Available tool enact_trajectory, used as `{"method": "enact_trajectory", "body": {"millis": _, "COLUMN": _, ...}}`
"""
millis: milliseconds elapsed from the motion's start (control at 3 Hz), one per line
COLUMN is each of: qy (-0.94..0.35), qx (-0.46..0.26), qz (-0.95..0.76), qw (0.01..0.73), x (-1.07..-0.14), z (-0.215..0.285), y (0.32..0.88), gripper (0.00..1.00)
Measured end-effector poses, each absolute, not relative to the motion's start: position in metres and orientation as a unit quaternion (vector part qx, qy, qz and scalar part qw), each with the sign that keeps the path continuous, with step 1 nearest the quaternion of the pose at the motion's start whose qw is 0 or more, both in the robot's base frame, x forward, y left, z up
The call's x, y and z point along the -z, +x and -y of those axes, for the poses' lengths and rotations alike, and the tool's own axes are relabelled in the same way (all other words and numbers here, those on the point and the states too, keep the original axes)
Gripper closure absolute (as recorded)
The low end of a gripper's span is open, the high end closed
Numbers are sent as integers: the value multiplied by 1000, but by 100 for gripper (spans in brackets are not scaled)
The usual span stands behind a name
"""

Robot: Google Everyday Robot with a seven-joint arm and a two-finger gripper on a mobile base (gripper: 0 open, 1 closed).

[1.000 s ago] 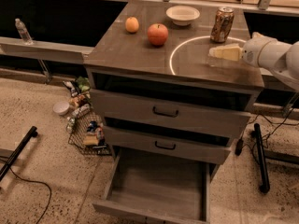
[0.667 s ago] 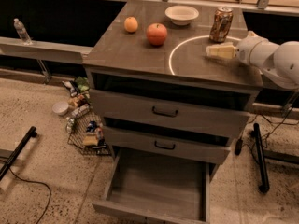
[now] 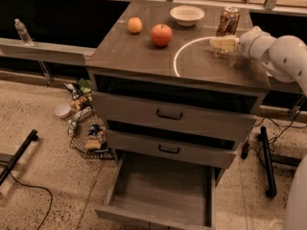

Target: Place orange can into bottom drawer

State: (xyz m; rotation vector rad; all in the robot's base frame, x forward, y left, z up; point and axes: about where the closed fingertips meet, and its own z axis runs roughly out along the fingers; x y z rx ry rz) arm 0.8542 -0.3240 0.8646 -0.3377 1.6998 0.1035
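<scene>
**A:** In the camera view, where is the orange can, and where is the gripper?

**B:** The orange can [image 3: 228, 20] stands upright at the back right of the cabinet top [image 3: 139, 54]. The gripper [image 3: 218, 43] is a pale pincer on a white arm reaching in from the right. It sits low over the surface, just in front of the can. It is released, but I cannot tell whether it touches the can. It does not appear to be holding anything.

**A:** How should the grasp go?

**B:** In my judgement, the pincer should close around the middle of the can and keep it upright. It should then lift clear of the top before swinging forward and down. The bottom drawer [image 3: 158, 188] is pulled out and its grey floor is bare.

**A:** What is nearby or in the way?

**B:** A pale bowl [image 3: 186, 15] sits just left of the can. A red apple [image 3: 161, 34] and an orange fruit [image 3: 135, 25] lie further left, well apart from the can. The two upper drawers [image 3: 168, 114] are closed, so the drop looks unobstructed. A wire basket [image 3: 88, 137] of packets sits on the floor to the cabinet's left.
</scene>
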Motion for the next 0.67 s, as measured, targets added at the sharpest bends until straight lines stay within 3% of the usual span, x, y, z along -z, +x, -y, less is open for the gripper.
{"method": "enact_trajectory", "body": {"millis": 667, "qy": -132, "qx": -42, "qz": -742, "qw": 656, "x": -887, "z": 318, "y": 878, "gripper": 0}}
